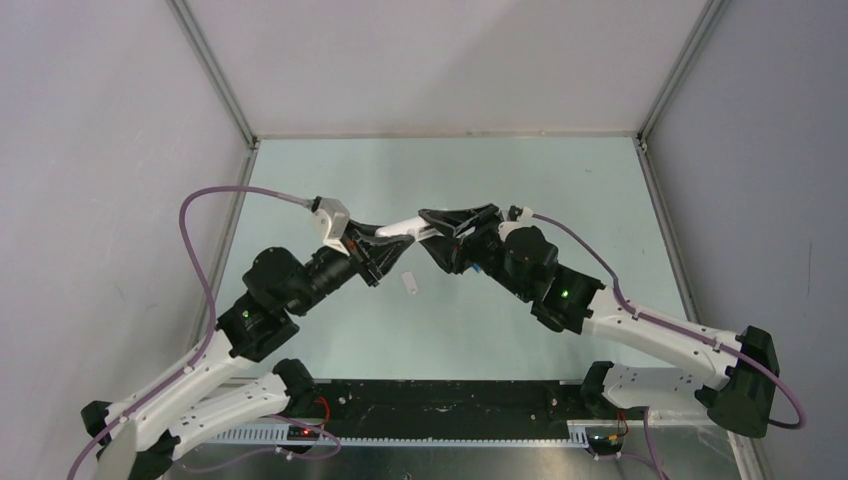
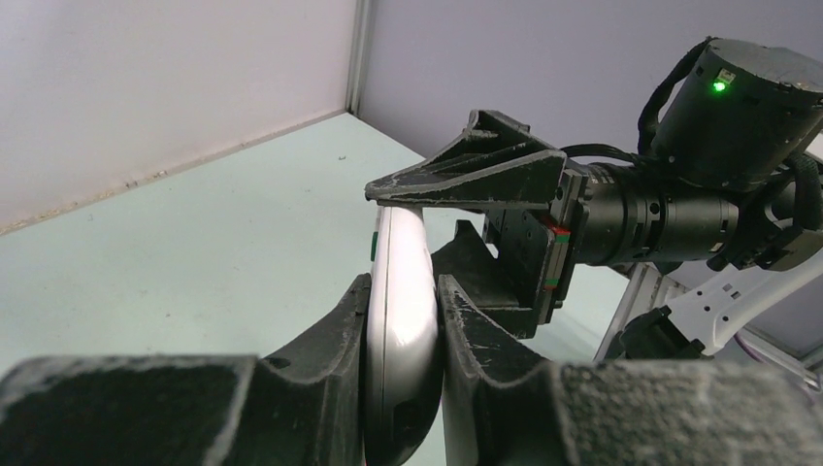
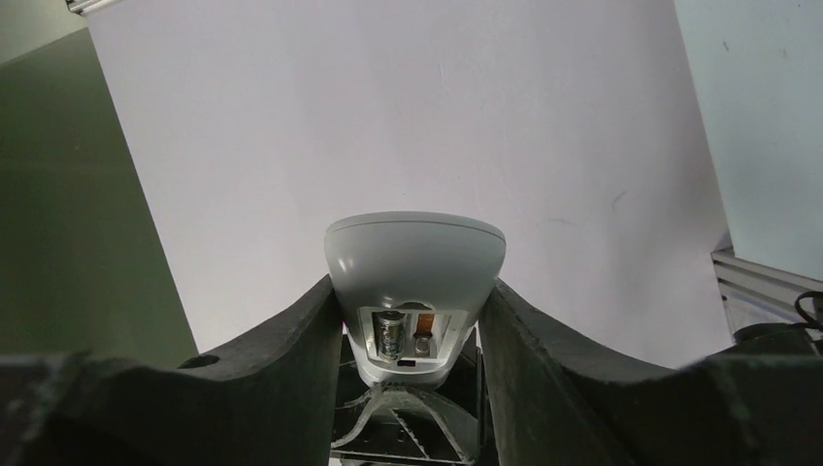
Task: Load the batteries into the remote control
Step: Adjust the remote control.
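Observation:
The white remote control (image 1: pixel 405 228) is held in the air between both arms. My left gripper (image 1: pixel 372 242) is shut on its front and back faces; in the left wrist view the remote (image 2: pixel 403 311) stands edge-on between the fingers. My right gripper (image 1: pixel 432 232) straddles the other end, its fingers against the remote's (image 3: pixel 415 262) two sides. The open battery bay faces the right wrist camera. The dark grey-brown battery (image 3: pixel 391 335) sits in the left slot. The right slot (image 3: pixel 423 335) shows only a copper contact. A bit of the blue battery shows just below my right gripper in the top view.
A small white flat piece (image 1: pixel 408 283), seemingly the battery cover, lies on the pale green table (image 1: pixel 520 170) just below the two grippers. White walls close the table in on three sides, with metal posts at the far corners.

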Robot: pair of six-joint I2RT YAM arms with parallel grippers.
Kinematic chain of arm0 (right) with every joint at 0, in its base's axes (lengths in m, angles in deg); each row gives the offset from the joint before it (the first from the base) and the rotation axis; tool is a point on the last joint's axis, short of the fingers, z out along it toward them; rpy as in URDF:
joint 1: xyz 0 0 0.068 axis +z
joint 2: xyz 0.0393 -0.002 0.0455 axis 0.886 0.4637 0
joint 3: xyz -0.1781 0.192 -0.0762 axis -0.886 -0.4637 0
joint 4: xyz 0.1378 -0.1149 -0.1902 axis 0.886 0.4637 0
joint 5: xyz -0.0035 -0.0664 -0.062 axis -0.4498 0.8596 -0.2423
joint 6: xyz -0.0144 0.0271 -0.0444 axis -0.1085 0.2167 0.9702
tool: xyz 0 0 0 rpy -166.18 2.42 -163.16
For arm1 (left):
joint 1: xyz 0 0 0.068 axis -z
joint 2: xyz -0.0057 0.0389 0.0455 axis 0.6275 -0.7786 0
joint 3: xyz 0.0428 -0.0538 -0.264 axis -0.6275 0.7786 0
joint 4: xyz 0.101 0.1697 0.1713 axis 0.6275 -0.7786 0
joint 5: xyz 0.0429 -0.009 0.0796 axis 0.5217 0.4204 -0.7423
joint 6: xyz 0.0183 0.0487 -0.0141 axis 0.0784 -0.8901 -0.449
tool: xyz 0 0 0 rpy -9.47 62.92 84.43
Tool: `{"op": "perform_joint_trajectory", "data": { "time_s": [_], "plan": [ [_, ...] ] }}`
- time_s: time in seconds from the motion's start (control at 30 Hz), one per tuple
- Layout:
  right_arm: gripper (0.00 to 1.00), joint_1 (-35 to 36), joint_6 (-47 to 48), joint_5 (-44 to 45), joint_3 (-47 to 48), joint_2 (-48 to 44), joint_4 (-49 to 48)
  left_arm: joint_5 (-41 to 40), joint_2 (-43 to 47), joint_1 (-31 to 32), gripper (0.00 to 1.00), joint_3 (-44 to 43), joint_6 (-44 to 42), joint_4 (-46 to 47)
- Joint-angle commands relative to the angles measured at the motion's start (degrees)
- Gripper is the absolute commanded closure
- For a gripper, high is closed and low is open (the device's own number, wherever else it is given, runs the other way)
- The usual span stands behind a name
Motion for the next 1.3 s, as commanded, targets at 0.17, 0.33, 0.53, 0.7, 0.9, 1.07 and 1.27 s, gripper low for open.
{"op": "perform_joint_trajectory", "data": {
  "time_s": [0.17, 0.33, 0.53, 0.7, 0.9, 1.07, 1.27],
  "plan": [
    [0.8, -1.02, 6.14, -0.5, 0.51, -1.09, 0.8, 2.57, 1.85, 0.74, 0.67, 1.56, 1.26, -0.51],
    [0.87, -1.39, 11.32, 0.07, 0.51, -3.23, 6.72, 3.65, 1.23, 0.73, 0.49, 0.81, 2.72, -7.11],
    [0.91, -2.01, 18.44, 0.45, 0.51, -6.6, 13.43, 4.88, 1.91, 0.67, 0.29, 1.61, 5.27, -9.6],
    [0.92, -3.88, 24.28, -2.59, 1.56, -7.15, 17.67, 8.03, -0.54, 0.68, 0.23, 1.6, 6.08, -10.54],
    [0.92, -4.22, 28.7, -5.81, 2.43, -5.95, 20.9, 11.62, -5.94, 0.69, 0.22, 1.01, 7.52, -10.7],
    [0.92, -4.12, 30.28, -7.1, 2.44, -4.53, 21.1, 16.12, -10.66, 0.69, 0.33, 0.88, 7.62, -11.07],
    [0.92, -4.21, 31.45, -7.33, 3.39, -3.06, 24.36, 16.28, -13.15, 0.68, 0.62, 1.41, 8.31, -11.95]
  ]
}}
